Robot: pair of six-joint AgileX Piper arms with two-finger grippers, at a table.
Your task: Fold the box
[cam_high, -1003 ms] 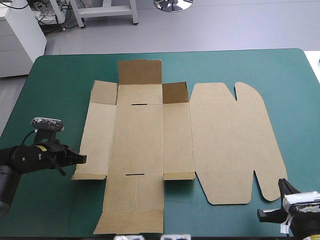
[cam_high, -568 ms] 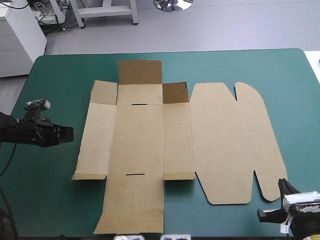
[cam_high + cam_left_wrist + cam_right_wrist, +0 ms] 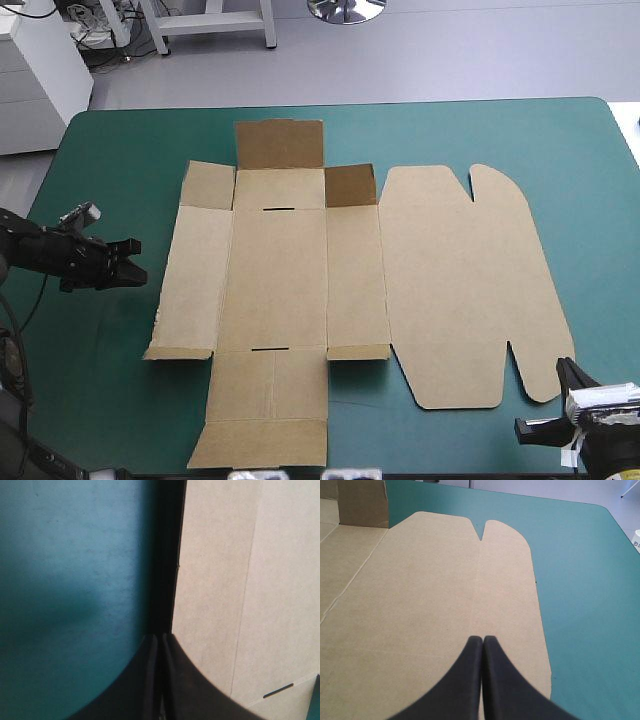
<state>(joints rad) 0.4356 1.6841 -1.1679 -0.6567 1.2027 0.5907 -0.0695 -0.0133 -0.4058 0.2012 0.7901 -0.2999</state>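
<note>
The brown box (image 3: 275,275) lies as a flat cut sheet in the middle of the teal-green table, its wide lid panel (image 3: 465,285) spread to the right. Two far flaps (image 3: 280,143) stand up. My left gripper (image 3: 128,265) hovers low just left of the box's left panel. In the left wrist view its black fingers (image 3: 160,639) are shut, their tip at the edge of the left panel (image 3: 225,590), gripping nothing. My right gripper (image 3: 566,382) sits at the lid's near right corner, shut and empty (image 3: 482,639), pointing along the lid (image 3: 445,580).
Bare teal-green cover (image 3: 110,180) lies left of the box, and more of it (image 3: 590,220) lies to the right of the lid. The table's near edge is close behind the right gripper.
My left gripper has drawn back from the box's near left corner, moving toward the far side. The box and the right arm have not moved.
</note>
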